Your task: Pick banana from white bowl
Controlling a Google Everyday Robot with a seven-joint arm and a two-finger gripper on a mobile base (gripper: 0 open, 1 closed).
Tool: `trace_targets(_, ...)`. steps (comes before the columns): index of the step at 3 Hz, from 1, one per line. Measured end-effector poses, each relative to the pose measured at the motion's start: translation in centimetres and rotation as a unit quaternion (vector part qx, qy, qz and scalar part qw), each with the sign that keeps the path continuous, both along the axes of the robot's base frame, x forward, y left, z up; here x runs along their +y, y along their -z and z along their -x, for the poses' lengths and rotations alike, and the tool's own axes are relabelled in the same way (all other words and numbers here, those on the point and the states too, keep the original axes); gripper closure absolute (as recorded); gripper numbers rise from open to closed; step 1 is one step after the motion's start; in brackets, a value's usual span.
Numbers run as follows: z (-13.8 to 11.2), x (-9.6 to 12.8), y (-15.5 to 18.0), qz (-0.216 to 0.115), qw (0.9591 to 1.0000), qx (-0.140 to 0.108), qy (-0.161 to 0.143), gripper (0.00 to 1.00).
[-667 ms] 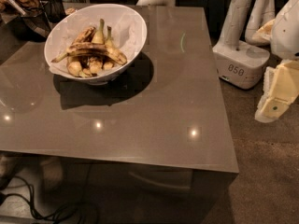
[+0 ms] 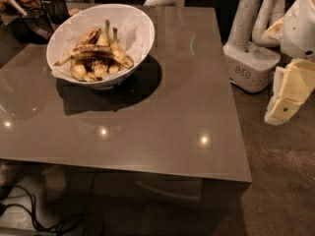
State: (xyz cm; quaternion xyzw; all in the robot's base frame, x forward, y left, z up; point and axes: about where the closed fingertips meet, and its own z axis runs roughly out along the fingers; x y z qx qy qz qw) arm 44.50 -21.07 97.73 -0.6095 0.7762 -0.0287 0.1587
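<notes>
The white bowl [image 2: 140,26] stands on the far left part of the brown table [image 2: 162,112], tilted a little toward me. The banana [image 2: 96,52], long and mottled dark brown, lies across the top of the pile inside it, with its thin stem pointing left. Shorter bananas with greenish stems [image 2: 106,33] stand behind it, and small pale pieces [image 2: 78,72] lie in front of it. My gripper [image 2: 288,95] hangs at the right edge of the view, off the table's right side and far from the bowl. It holds nothing that I can see.
A white robot base marked 050 [image 2: 248,68] stands on the floor right of the table. A dark wire basket [image 2: 42,14] sits at the table's far left corner. Cables [image 2: 44,220] lie on the floor at the lower left.
</notes>
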Motion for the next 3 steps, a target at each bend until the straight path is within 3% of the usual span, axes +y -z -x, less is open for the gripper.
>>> trace_targets(2, -4.3, 3.6, 0.9, 0.029, 0.9985, 0.040, -0.023, 0.00)
trace_targets(3, -4.8, 4.1, 0.7, 0.026, 0.9989, 0.030, -0.027, 0.00)
